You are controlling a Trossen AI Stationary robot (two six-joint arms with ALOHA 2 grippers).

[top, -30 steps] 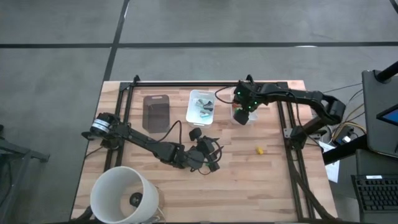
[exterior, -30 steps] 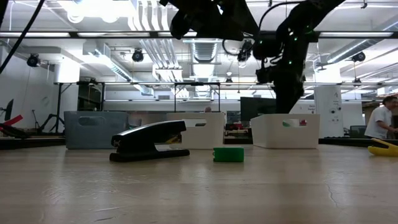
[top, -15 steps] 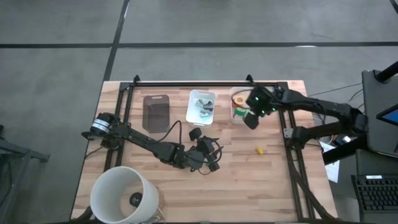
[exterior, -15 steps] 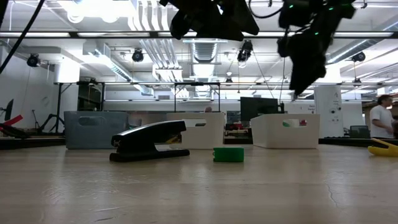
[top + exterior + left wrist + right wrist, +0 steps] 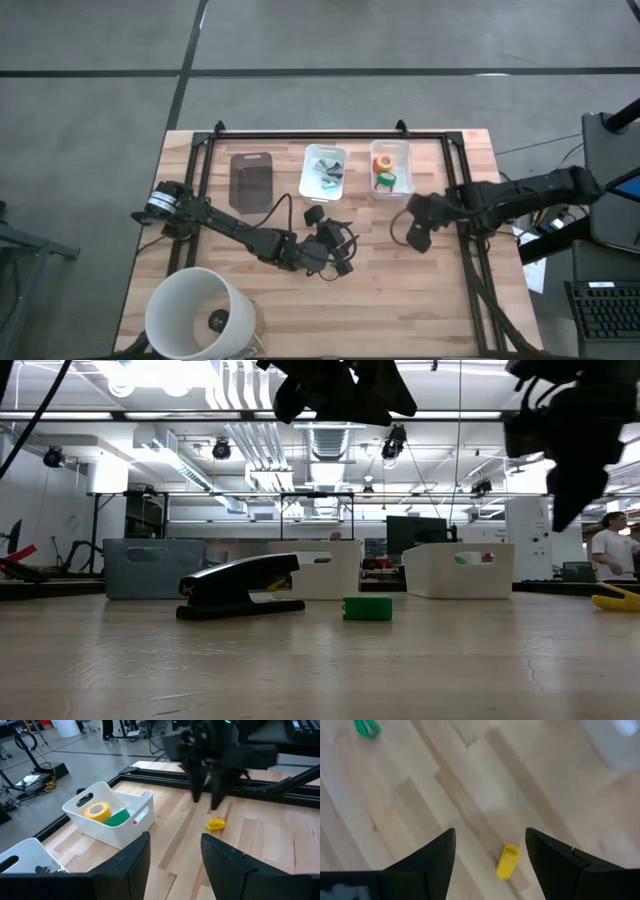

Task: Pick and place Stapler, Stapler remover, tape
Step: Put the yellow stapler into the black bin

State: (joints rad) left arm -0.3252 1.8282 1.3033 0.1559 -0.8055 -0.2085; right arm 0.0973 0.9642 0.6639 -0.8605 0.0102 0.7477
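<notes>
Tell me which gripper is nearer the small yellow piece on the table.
Right. The right gripper hovers open directly over the yellow piece; the left gripper sits well off toward the table's middle.

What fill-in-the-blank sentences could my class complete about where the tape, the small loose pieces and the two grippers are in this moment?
1. The tape rolls lie inside a ____ bin.
2. The right gripper hangs open above a small ____ piece on the table.
3. In the low view, the green piece lies on the table beside the black ____.
4. The left gripper's fingers are ____.

Missing words: white; yellow; stapler; open
</notes>
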